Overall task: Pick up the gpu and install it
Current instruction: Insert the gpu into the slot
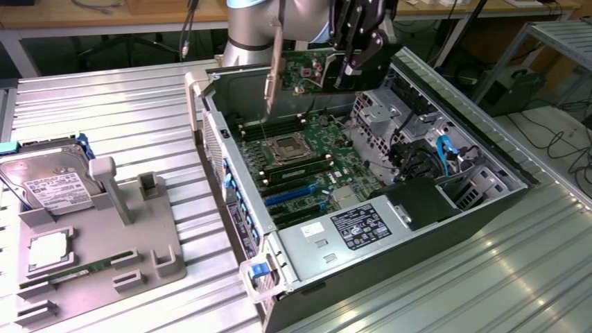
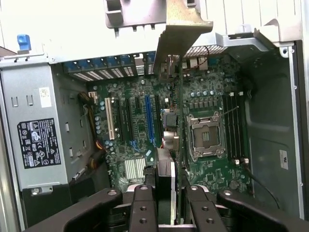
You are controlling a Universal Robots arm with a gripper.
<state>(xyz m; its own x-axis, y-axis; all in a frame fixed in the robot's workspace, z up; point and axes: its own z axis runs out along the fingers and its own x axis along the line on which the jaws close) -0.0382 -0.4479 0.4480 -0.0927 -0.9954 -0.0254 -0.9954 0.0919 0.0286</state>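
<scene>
A ribbed metal table (image 1: pixel 111 104) filled the near ground, and bright light glanced off its grooves at the exterior view's near right. A wooden bench (image 1: pixel 55 14) ran along the far edge. At the exterior view's far right, a grey metal rack (image 1: pixel 555 41) stood over a pale floor (image 1: pixel 532 139) strewn with dark cables (image 1: pixel 566 142).

Shows green on the gpu (image 1: pixel 306 73), pale metal on its bracket (image 1: pixel 272 80), black on the gripper (image 1: pixel 350 68). Repeats that green across the motherboard (image 1: pixel 306 159), broken by one blue slot (image 2: pixel 148 116) and one white slot (image 2: pixel 110 118). Sets a black label (image 1: pixel 362 229) on the grey power supply (image 1: pixel 310 244), a white label (image 1: pixel 57 193) on the silver hard drive (image 1: pixel 37 166), ribbed silver stripes along the table (image 1: pixel 120 104).
</scene>
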